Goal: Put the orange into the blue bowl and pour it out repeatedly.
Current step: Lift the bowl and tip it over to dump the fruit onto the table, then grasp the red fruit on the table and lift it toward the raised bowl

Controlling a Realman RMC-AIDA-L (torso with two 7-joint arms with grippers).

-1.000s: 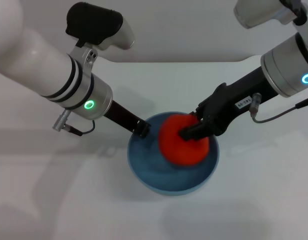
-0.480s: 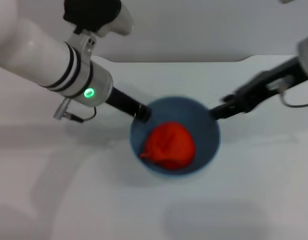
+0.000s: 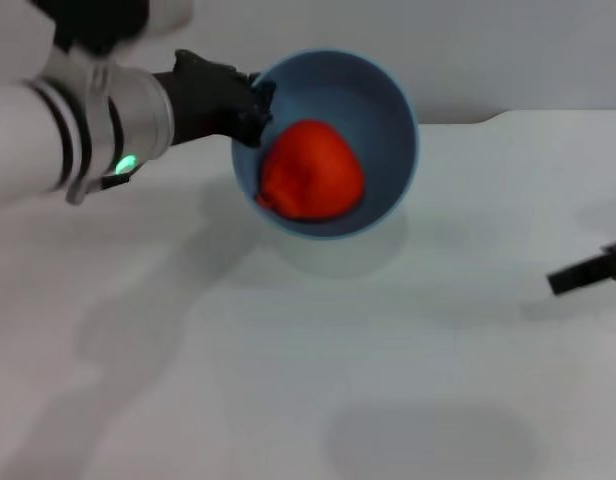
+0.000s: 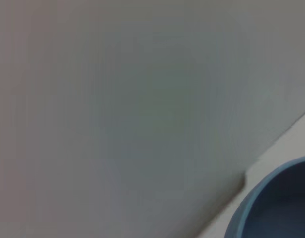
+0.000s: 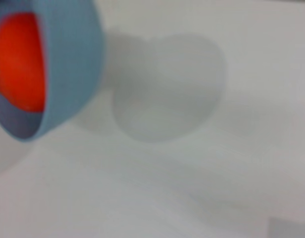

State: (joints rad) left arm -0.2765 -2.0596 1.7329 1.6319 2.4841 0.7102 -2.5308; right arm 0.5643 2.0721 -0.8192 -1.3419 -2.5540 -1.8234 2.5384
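My left gripper (image 3: 250,108) is shut on the rim of the blue bowl (image 3: 383,110) and holds it lifted above the table, tilted with its opening toward me. The orange (image 3: 311,171) lies inside the bowl against its lower wall. The right wrist view shows the raised bowl (image 5: 71,59) with the orange (image 5: 19,62) in it, and the bowl's shadow on the table below. The left wrist view shows only a piece of the bowl's rim (image 4: 271,203). My right gripper (image 3: 573,278) is low at the right edge of the table, away from the bowl.
The white table (image 3: 318,380) spreads below the bowl and bears its shadow. The table's far edge (image 3: 508,118) runs behind the bowl, with a grey wall beyond it.
My right gripper let go of the orange into the bowl and drew back to the right. My left gripper lifted the bowl up and back, tilting it.
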